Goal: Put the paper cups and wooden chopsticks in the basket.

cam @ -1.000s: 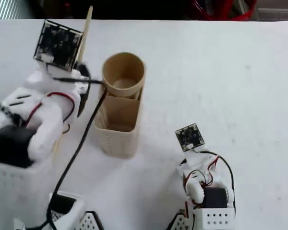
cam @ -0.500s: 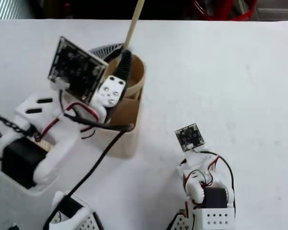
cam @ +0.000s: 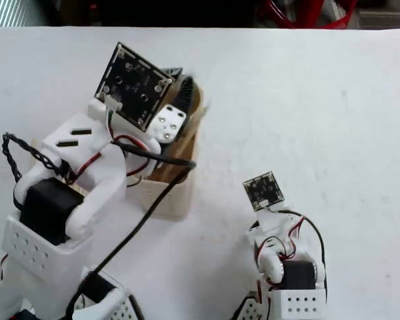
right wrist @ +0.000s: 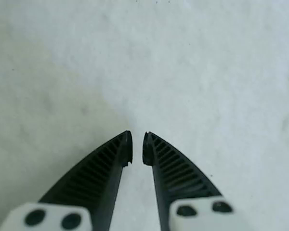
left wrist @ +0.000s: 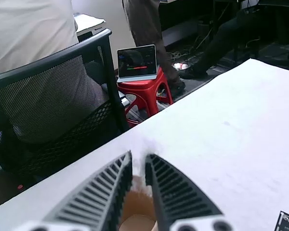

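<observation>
Nearest, the right tool sits folded back by its base. It's barely spread, a narrow slit w/ nothing in it, and only bare tabletop lies below. It looks idle and is well apart from the basket.

Next out, the left arm leans over the basket, which stands on the tabletop just beside that arm. A black cable drapes across the basket's near wall. The left tool hangs right above the cup, which stands in the basket's far end. The tool is slightly spread, w/ a thin gap, and I see nothing pinched in it.

Step, as I judge it: chopstick delivery, at or about the drop, since the tool is over the cup w/ nothing in it. One cup is in. Next move prob. calls for lifting the tool straight up, clear of cup rim & cable, then going for whatever's left on the tabletop.

Hard to tell: the arm & its camera board cover most of the basket. So there's no counting chopsticks inside, or saying if a 2nd cup is nested in. A tan sliver peeks out by the left arm. It may be a chopstick on the tabletop, but it's too hidden to say. In the high view the cup's rim is just a smear beside the tool. Farthest, past the tabletop edge, stands a mesh chair.
</observation>
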Motion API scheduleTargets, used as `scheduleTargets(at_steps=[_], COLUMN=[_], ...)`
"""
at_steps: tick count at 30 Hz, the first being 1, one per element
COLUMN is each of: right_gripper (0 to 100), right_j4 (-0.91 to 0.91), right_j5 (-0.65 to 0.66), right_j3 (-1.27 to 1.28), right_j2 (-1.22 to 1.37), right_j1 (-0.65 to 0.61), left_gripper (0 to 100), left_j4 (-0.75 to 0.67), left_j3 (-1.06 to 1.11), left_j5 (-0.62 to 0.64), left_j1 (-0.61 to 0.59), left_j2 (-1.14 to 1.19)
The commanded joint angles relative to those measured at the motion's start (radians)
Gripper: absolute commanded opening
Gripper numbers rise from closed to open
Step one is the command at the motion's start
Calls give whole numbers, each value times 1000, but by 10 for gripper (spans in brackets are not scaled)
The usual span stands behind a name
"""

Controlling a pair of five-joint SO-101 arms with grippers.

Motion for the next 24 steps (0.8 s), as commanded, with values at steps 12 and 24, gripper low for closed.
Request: scheduleTargets(at_steps=[12, 24], right_gripper=[53, 53], right_j4=[5, 5], right_j5=[6, 6], right_j3=[9, 9], right_j2=[-7, -7], right_j1=[12, 12], left_gripper=[28, 159], left_j4=[160, -161], left_j3=[14, 585], left_j5=[11, 60], left_j1=[-532, -734], left_j2=[-252, 252])
